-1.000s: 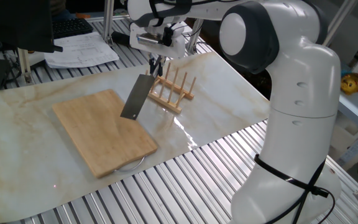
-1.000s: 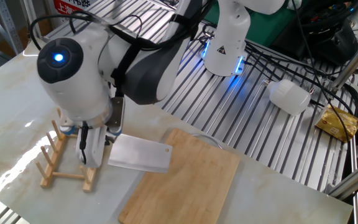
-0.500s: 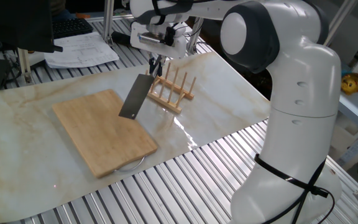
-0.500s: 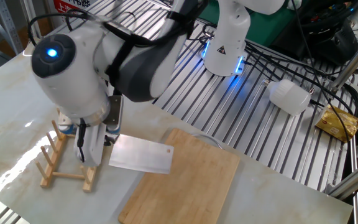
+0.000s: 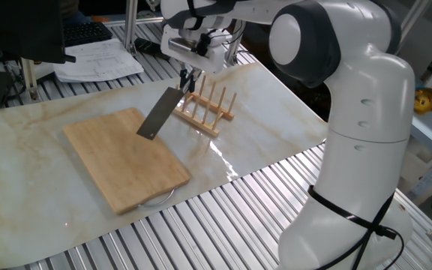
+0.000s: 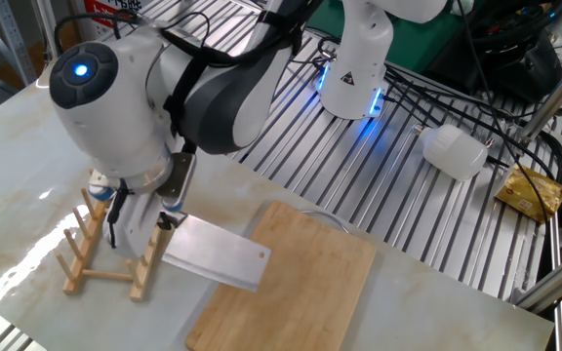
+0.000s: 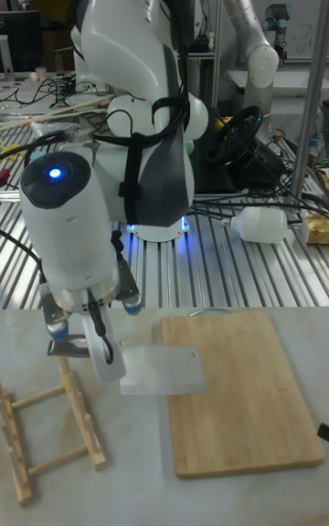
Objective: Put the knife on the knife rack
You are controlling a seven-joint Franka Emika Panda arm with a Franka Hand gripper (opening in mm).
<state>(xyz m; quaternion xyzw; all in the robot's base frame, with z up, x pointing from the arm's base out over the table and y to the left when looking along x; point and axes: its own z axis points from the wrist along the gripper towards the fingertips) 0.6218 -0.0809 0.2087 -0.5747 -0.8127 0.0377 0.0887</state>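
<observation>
- Knife (image 6: pixel 215 254) is held in the air by its handle, blade tilted down over the near edge of the cutting board (image 6: pixel 301 283), just beside the knife rack (image 6: pixel 96 252).
- Gripper (image 5: pixel 189 76) is clamped on the knife handle, above the rack's end.
- Knife rack is seen standing on the marble-patterned table (image 5: pixel 28 142), pegs upright, no item lodged in it.
- Cutting board is seen lying flat on the table, next to the rack.
- White light bulb (image 6: pixel 454 151) is noted lying on the metal slats, well apart.
</observation>
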